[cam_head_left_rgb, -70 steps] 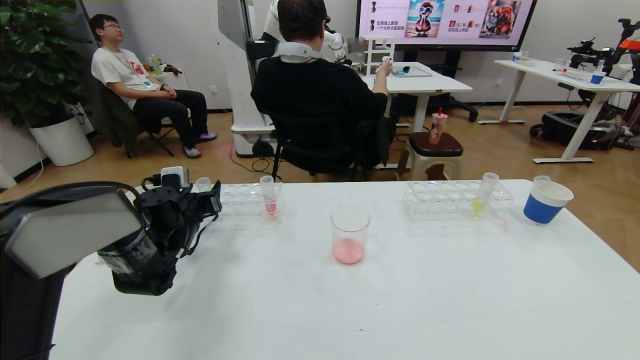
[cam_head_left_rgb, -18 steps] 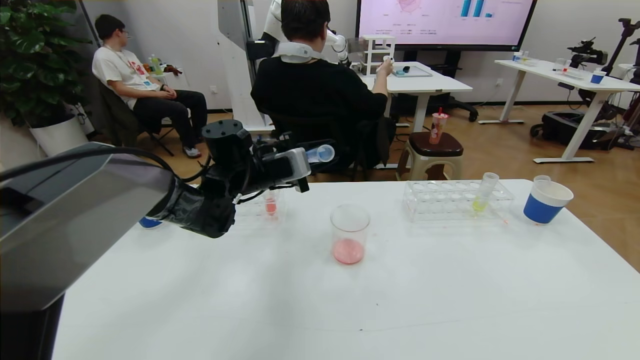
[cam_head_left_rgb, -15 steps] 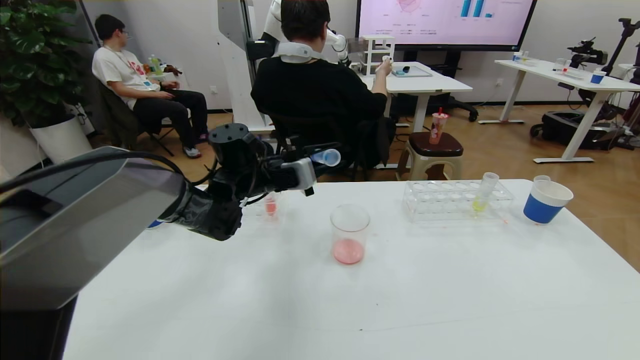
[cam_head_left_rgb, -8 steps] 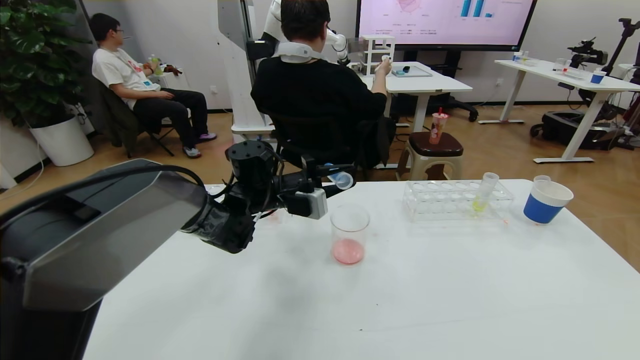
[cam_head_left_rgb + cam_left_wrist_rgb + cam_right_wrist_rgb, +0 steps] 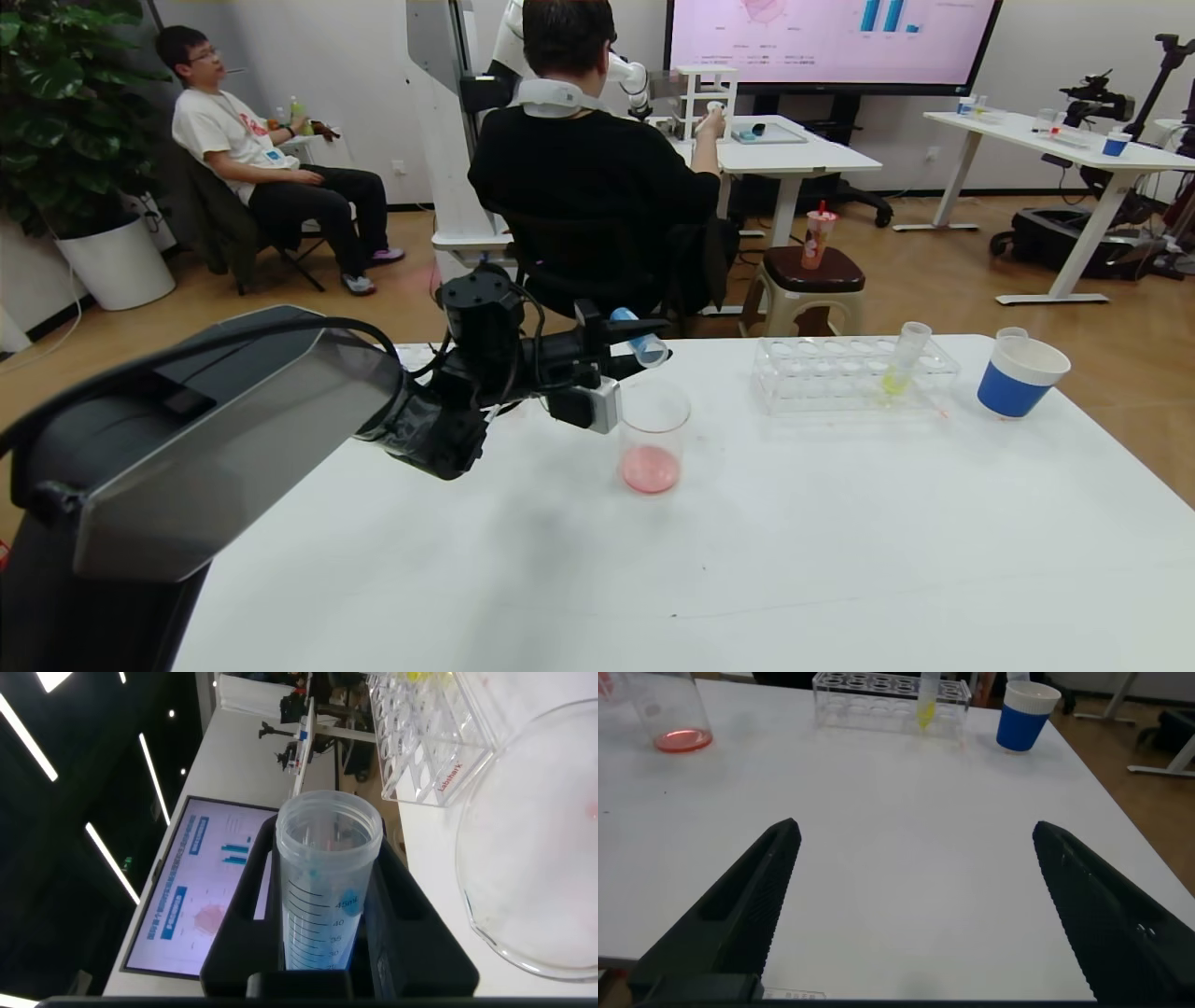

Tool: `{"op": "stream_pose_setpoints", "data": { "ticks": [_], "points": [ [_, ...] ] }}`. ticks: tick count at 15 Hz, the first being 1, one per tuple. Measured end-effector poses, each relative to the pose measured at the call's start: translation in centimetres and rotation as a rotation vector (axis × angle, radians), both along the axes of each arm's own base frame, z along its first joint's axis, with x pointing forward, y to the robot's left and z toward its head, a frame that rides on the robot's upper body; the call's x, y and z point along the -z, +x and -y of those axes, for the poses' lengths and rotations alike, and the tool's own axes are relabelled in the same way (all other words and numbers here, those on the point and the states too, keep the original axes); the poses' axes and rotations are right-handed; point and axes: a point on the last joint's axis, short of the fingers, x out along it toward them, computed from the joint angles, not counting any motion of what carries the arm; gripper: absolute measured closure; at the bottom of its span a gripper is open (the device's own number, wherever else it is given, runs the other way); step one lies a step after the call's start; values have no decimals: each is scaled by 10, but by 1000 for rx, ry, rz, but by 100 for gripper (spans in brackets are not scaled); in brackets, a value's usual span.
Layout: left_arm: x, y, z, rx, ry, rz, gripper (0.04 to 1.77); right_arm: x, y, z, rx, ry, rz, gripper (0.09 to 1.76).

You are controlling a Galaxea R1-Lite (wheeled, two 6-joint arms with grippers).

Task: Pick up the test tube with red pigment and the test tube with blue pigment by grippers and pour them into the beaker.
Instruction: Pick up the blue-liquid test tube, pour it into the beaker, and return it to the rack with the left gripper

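My left gripper (image 5: 624,338) is shut on the test tube with blue pigment (image 5: 642,342) and holds it tilted, mouth pointing toward the beaker (image 5: 653,435), just above and behind its rim. The left wrist view shows the tube (image 5: 322,896) between the black fingers (image 5: 245,905), with blue streaks inside, and the beaker's rim (image 5: 467,873) beside it. The beaker holds a shallow pink-red layer. The test tube with red pigment is hidden behind my left arm. My right gripper (image 5: 915,905) is open and empty, low over the table's near side.
A clear rack (image 5: 854,373) with a yellow-green tube (image 5: 901,364) stands at the back right, a blue-and-white paper cup (image 5: 1019,378) beside it. Part of a second rack (image 5: 415,355) shows behind my left arm. People sit beyond the table.
My left gripper has carried the blue tube from the left rack up and rightward to the beaker, and turned so the tube's mouth tips toward it.
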Motion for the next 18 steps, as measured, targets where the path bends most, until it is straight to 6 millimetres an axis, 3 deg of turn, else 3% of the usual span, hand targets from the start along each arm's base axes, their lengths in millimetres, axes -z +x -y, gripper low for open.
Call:
{"op": "stream_pose_setpoints", "data": {
  "ticks": [6,18],
  "points": [
    [17,7,-3,-47,55,76,130,0,0,0,0,0,0,11],
    [8,10,-7,-164,115,275,130,0,0,0,0,0,0,11]
  ]
}}
